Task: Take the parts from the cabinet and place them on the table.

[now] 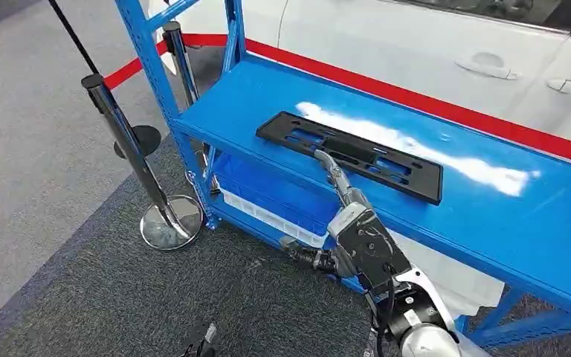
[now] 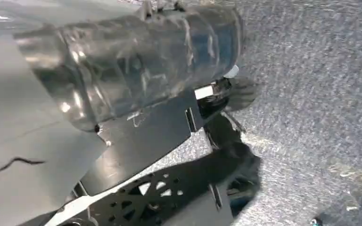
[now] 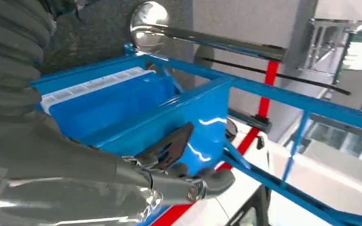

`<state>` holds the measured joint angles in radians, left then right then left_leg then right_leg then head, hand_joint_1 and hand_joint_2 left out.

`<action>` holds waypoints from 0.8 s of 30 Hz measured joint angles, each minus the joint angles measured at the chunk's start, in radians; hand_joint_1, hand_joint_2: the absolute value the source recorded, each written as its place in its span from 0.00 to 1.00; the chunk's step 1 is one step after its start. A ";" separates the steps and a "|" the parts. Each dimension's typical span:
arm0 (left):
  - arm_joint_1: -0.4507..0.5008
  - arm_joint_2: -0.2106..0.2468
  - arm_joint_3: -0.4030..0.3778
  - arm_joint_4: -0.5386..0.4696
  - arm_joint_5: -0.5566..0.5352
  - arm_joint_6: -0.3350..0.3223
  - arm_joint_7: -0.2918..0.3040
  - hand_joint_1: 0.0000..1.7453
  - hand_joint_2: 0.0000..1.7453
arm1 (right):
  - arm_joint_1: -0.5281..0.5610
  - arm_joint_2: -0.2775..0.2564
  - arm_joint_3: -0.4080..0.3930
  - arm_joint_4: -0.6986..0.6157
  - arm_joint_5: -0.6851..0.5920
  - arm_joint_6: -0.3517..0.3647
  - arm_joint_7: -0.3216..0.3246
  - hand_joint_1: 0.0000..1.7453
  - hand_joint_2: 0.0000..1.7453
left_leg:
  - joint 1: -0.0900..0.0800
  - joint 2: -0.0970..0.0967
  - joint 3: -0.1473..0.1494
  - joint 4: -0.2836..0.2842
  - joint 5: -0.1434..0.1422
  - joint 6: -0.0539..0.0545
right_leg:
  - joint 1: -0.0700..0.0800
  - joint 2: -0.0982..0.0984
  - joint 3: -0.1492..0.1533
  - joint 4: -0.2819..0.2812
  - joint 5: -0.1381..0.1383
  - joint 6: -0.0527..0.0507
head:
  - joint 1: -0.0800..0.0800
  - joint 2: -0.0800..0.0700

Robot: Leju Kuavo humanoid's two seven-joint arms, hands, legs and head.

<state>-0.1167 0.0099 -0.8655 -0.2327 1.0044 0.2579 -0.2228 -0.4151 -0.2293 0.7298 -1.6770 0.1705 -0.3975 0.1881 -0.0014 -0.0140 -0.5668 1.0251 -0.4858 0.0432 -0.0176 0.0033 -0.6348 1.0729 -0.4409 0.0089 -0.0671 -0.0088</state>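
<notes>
car showroom floor | white car [image 1: 446, 52] | red rope barrier [image 1: 130, 71] | chrome stanchion [image 1: 137, 160] | grey carpet [image 1: 37, 186]

Bright overhead light leaves white glare on the blue shelf [image 1: 446, 156]; the left wrist view looks motion-blurred, perhaps defocused

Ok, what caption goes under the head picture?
Right hand reaching to the black flat part lying on the blue shelf.
</notes>
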 joint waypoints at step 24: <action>0.007 0.015 -0.007 0.005 0.030 0.023 0.015 0.00 0.00 | -0.083 0.132 0.062 0.193 0.113 -0.100 -0.079 0.00 1.00 | 0.004 0.009 -0.026 -0.022 0.041 0.001 | 0.000 0.001 -0.038 0.170 -0.141 0.013 | -0.004 0.000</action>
<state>-0.1092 0.0252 -0.8724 -0.2281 1.0349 0.2811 -0.2075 -0.4981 -0.0977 0.7919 -1.4840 0.2833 -0.4974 0.1087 0.0029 -0.0053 -0.5929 1.0033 -0.4451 0.0439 -0.0180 0.0041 -0.6724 1.2433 -0.5816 0.0218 -0.0713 -0.0084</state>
